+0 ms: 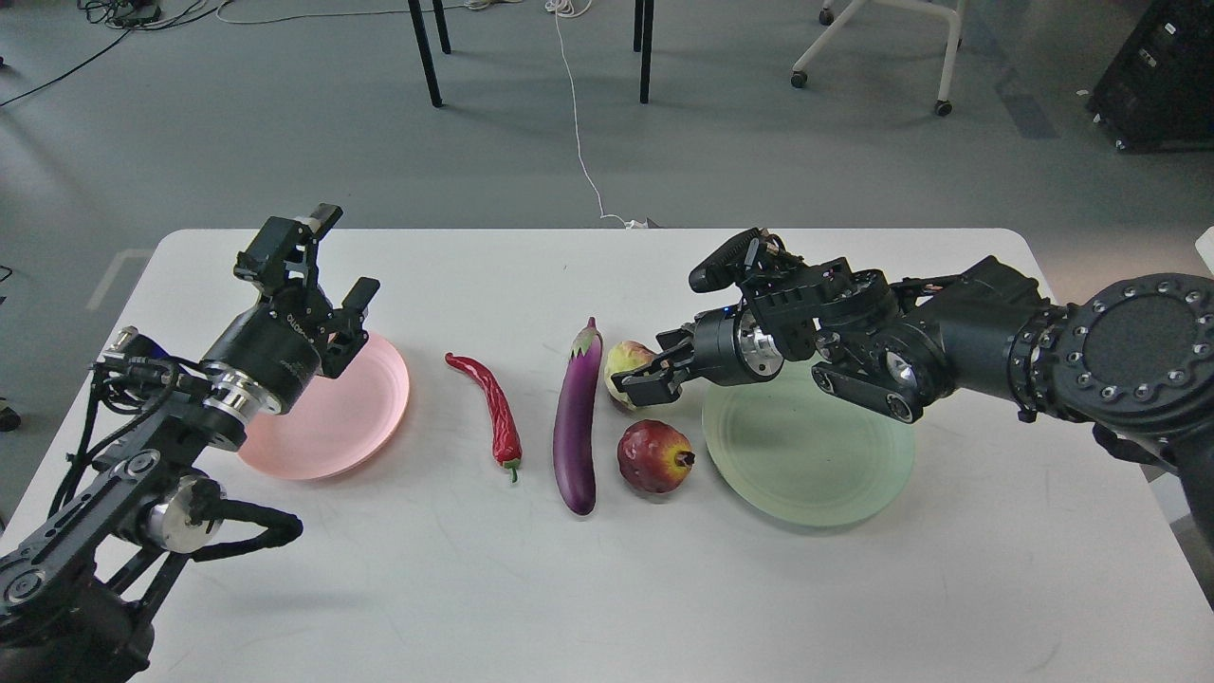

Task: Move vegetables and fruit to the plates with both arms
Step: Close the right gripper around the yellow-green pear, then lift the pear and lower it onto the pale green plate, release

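Note:
The purple eggplant [577, 417] lies at the table's middle, with the red chili pepper [493, 410] to its left. The bumpy yellow-green fruit [623, 364] sits right of the eggplant, and the dark red pomegranate [652, 456] sits in front of it. My right gripper [649, 368] is low at the bumpy fruit, its jaws open against the fruit's right side and partly hiding it. The pale green plate [806, 465] lies empty under my right wrist. My left gripper [325, 268] is open and empty, raised over the far edge of the empty pale pink plate [351, 417].
The white table [607, 588] ends just behind both arms. Black table legs [425, 52], a chair base [873, 47] and a white cable [579, 123] are on the grey floor beyond it.

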Controlling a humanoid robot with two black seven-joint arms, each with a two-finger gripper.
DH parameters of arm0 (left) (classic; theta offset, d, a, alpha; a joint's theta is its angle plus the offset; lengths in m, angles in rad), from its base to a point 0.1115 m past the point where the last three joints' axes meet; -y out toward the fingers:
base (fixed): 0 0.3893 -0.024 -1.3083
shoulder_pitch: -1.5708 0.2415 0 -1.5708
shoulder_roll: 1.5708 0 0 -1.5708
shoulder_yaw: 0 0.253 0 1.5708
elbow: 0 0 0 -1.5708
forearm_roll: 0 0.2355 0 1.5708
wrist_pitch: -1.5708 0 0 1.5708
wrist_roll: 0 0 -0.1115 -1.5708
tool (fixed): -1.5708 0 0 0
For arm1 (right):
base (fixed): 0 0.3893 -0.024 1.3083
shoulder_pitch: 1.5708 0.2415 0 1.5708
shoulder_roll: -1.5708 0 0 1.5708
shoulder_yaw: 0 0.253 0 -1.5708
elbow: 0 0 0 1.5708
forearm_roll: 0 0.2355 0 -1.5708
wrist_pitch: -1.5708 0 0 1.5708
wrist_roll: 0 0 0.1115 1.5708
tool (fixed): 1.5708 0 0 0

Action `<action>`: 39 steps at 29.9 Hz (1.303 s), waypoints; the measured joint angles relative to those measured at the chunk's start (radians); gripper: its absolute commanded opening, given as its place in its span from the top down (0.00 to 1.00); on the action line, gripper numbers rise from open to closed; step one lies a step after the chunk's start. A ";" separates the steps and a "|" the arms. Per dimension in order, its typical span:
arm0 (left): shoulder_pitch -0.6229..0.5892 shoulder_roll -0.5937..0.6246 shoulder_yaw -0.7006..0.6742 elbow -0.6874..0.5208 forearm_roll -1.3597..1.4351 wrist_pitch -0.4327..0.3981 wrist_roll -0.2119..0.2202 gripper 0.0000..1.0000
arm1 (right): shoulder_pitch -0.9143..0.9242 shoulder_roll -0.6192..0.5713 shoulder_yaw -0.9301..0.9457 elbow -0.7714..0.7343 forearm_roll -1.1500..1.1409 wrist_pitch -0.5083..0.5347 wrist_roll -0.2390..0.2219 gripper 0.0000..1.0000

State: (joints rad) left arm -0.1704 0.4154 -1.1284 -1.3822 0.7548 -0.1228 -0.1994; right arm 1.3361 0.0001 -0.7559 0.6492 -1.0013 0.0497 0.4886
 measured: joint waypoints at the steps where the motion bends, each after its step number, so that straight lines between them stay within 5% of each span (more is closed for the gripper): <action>1: 0.000 0.001 0.000 0.000 0.000 0.000 0.000 0.01 | 0.000 0.000 0.000 0.000 0.000 0.000 0.000 0.57; 19: -0.003 0.004 0.001 0.000 0.000 0.000 0.001 0.01 | 0.107 -0.015 -0.005 0.056 0.001 0.007 0.000 0.58; 31: -0.005 0.003 0.004 -0.006 0.000 0.000 0.002 0.01 | 0.244 -0.439 -0.028 0.377 -0.229 0.017 0.000 0.57; 39: -0.005 0.002 0.007 -0.014 0.000 0.000 0.003 0.01 | 0.179 -0.507 -0.060 0.386 -0.271 0.017 0.000 0.44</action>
State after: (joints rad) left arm -0.1750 0.4174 -1.1215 -1.3959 0.7548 -0.1227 -0.1964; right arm 1.5149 -0.5074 -0.8156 1.0354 -1.2728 0.0662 0.4887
